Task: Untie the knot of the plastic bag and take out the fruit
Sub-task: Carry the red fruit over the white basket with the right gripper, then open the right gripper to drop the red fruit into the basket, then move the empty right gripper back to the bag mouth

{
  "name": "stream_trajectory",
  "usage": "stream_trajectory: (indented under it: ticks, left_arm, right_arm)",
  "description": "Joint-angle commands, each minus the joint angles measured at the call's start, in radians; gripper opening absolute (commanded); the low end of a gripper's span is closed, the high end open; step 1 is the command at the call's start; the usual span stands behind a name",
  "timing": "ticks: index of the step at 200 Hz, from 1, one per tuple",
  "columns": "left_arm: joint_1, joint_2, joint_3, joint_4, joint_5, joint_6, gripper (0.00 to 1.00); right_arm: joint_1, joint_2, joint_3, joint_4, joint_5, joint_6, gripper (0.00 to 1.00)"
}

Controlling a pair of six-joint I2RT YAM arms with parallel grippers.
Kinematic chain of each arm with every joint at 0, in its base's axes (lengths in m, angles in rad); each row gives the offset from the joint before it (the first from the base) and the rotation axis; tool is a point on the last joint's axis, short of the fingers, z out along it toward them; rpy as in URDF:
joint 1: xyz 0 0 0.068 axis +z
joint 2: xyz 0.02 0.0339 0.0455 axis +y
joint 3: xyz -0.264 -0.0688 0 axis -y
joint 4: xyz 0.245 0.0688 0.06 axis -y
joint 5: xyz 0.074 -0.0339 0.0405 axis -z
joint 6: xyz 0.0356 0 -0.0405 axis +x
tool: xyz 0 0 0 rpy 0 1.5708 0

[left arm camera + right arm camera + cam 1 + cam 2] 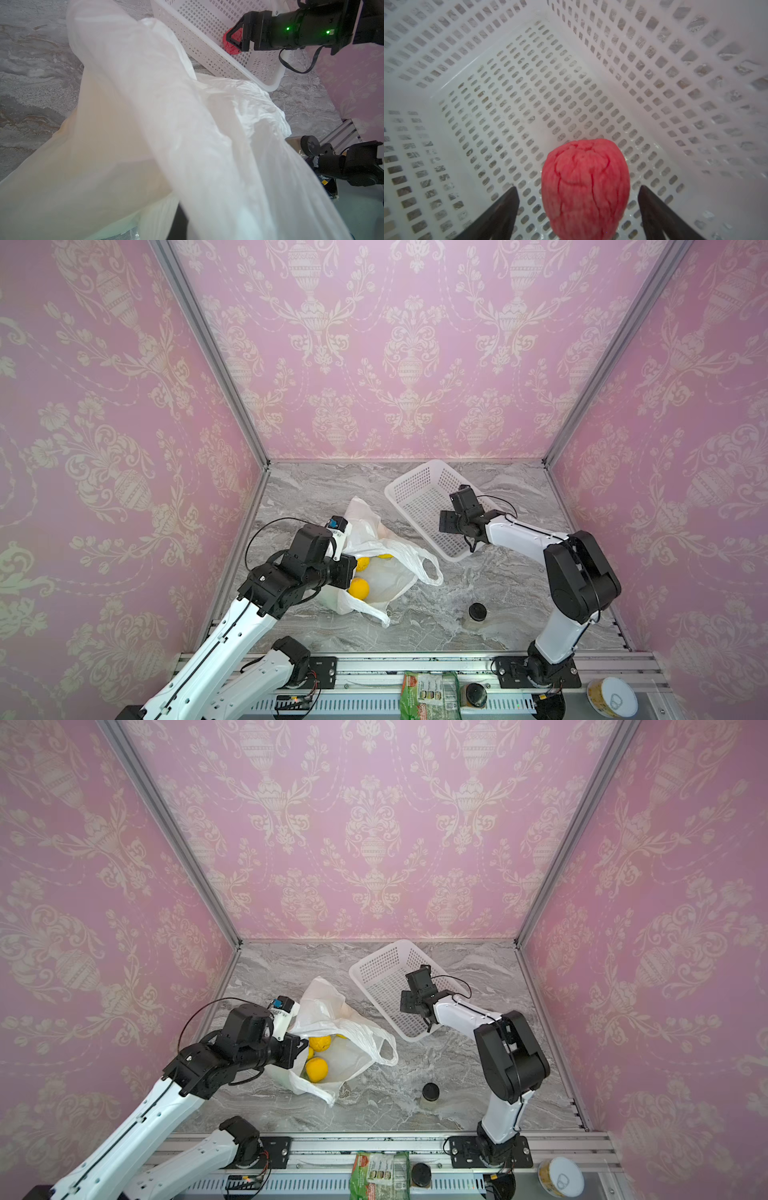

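Observation:
The plastic bag [386, 556] [345, 1027] lies open on the marble, and its film fills the left wrist view [145, 124]. Its knot is out of view; one handle loop [430, 572] lies loose. Yellow fruit [358, 588] [316, 1068] shows in the bag's mouth. My left gripper [347, 570] [297, 1048] is shut on the bag's rim, its fingertips hidden by film. My right gripper [446, 522] [577, 186] hangs open inside the white basket [419, 489] [446, 41]. A pink-red fruit [585, 182] [231, 43] sits between its fingers with a gap on each side.
A small jar with a black lid [478, 611] [431, 1091] stands on the marble near the right arm's base. On the front rail are a green packet [430, 695], a dark jar [476, 695] and a tin can [612, 697]. Pink patterned walls close three sides.

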State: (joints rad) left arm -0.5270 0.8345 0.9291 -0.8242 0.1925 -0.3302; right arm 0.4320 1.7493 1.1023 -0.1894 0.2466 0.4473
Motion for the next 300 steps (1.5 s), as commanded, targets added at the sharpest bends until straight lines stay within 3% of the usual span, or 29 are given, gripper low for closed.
stream_trajectory:
  ticks: [1,53,83,103,154,197,247,280,300]
  left_arm:
    - [-0.005,-0.002,-0.003,-0.001,-0.013,0.008,0.0]
    - [-0.004,-0.019,-0.004,0.001,-0.013,0.007,0.0]
    - [-0.004,-0.013,-0.003,0.001,-0.013,0.008,0.0]
    - [-0.004,-0.02,-0.004,0.002,-0.011,0.008,0.0]
    - [-0.005,-0.027,-0.007,0.002,-0.011,0.008,0.0]
    - [-0.006,-0.033,-0.006,0.003,-0.012,0.006,0.0]
    - [-0.007,-0.049,-0.006,0.002,-0.019,0.005,0.0]
    - [-0.01,-0.034,-0.006,0.0,-0.022,0.004,0.0]
    - [-0.011,-0.031,-0.006,0.0,-0.024,0.003,0.0]
  right_arm:
    - [0.049,-0.047,-0.038,0.006,0.063,0.011,0.94]
    - [0.066,-0.081,-0.09,0.011,0.079,0.033,0.94]
    - [0.079,-0.163,-0.158,0.036,0.081,0.05,0.88]
    - [0.119,-0.249,-0.235,0.076,0.116,0.098,0.83]
    - [0.214,-0.354,-0.377,0.125,0.192,0.184,0.81]
    - [0.27,-0.458,-0.473,0.177,0.157,0.229,0.78]
    - [0.374,-0.471,-0.518,0.267,0.152,0.286,0.75]
    - [0.393,-0.547,-0.512,0.205,0.254,0.262,0.75]
    - [0.393,-0.685,-0.518,0.167,0.305,0.206,0.76]
